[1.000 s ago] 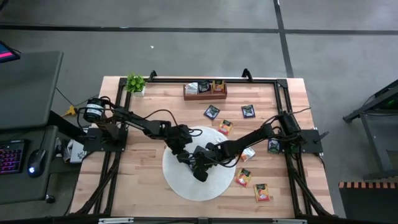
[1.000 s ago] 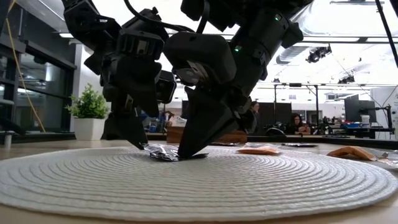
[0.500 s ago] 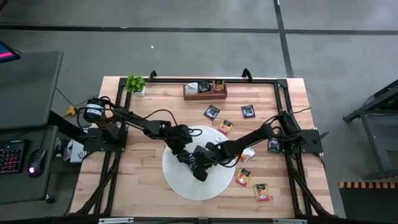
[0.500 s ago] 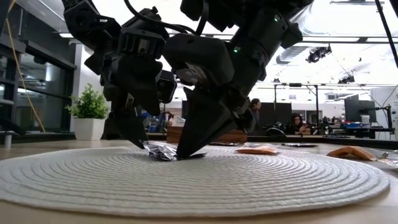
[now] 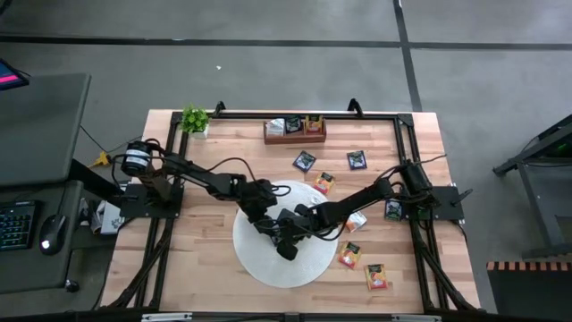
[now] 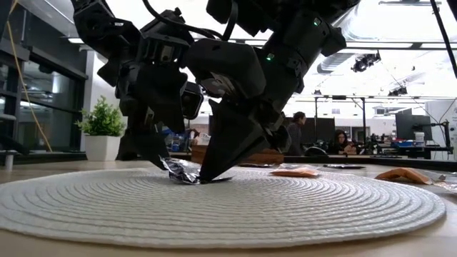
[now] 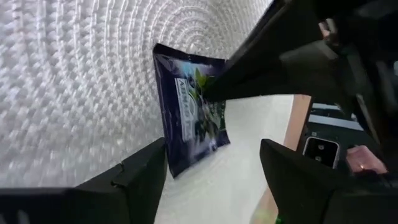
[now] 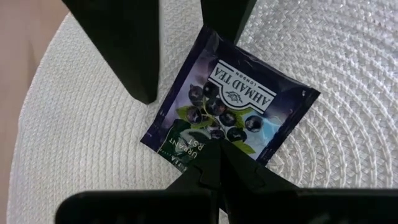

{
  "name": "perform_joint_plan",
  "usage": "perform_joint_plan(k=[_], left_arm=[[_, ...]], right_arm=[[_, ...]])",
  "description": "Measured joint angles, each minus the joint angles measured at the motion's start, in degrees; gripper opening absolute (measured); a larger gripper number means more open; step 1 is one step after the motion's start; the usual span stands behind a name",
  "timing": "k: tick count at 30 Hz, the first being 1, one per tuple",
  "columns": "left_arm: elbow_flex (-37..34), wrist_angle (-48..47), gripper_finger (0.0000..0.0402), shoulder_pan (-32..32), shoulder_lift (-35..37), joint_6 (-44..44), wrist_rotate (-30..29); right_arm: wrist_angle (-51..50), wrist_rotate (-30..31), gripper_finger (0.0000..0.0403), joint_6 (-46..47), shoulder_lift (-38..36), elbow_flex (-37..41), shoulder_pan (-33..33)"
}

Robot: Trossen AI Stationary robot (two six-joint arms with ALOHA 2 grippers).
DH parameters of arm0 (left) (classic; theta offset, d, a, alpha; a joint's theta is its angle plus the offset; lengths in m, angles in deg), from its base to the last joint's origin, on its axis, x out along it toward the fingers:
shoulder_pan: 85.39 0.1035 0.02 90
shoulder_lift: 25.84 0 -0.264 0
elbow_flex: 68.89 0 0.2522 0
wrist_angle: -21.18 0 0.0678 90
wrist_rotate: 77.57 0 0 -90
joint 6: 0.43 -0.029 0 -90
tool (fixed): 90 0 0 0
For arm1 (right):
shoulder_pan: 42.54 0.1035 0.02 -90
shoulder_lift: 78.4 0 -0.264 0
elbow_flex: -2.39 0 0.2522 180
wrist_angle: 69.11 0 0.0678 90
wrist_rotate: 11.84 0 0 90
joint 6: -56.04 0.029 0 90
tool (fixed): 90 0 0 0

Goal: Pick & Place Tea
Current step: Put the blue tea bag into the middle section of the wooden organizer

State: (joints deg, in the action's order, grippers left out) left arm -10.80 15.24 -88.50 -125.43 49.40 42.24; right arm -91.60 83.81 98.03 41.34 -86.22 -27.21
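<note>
A black tea sachet (image 8: 236, 93) lies on the round white woven mat (image 5: 268, 264), at its middle. My right gripper (image 8: 217, 144) stands over the sachet, shut, pointing down. My left gripper (image 7: 212, 143) is open at the sachet's other end, one finger on either side of it. In the low view the sachet's (image 6: 182, 173) end by the left gripper (image 6: 161, 163) is raised a little off the mat. More sachets lie on the wood to the right, such as a black one (image 5: 304, 161) and a red-orange one (image 5: 349, 255). My right gripper presses its shut fingertips (image 8: 217, 152) down on the sachet's green-printed end (image 8: 186, 140), coming from above at a slant. That end stays on the mat. My left gripper has one fingertip (image 6: 164, 164) right at the sachet's raised end (image 6: 173, 168); I cannot tell whether it touches.
The brown wooden tray (image 5: 295, 131) with sachets in it stands at the far edge, a small potted plant (image 5: 194, 119) at the far left corner. Loose sachets (image 5: 376, 276) lie right of the mat. Black frame rails run along the table's sides.
The sachet's end by the left gripper has tipped up off the mat, while the end under the right gripper's tips has stayed down. Both arms have kept nearly still.
</note>
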Motion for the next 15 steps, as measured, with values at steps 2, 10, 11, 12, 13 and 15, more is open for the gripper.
perform_joint_plan(k=[2, 10, 11, 12, 13, 15], left_arm=[[-0.08, -0.72, 0.0229, 0.06, -0.26, 0.02, -0.12], [-0.04, -0.5, 0.0133, 0.08, -1.07, -0.74, -2.28], [-0.01, -0.4, 0.0118, 0.09, -1.07, -1.24, -2.34], [-0.02, -0.46, 0.0102, 0.1, -1.07, -1.66, -2.36], [-0.03, -0.51, 0.0085, 0.09, -1.07, -1.85, -2.41], [-0.01, -0.49, 0.0046, 0.09, -1.07, -2.68, -2.89]], right_arm=[[0.07, 0.0, 0.0, 0.01, 0.0, 0.0, 0.0], [0.62, 0.0, 0.0, 0.14, 0.0, 0.0, 0.0], [0.68, -0.01, 0.0, 0.15, 0.0, 0.0, 0.0], [0.78, 0.0, 0.0, 0.17, 0.0, 0.0, 0.0], [0.86, 0.0, 0.0, 0.17, 0.0, 0.0, 0.0], [0.87, 0.0, 0.0, 0.17, 0.0, 0.0, 0.0]])
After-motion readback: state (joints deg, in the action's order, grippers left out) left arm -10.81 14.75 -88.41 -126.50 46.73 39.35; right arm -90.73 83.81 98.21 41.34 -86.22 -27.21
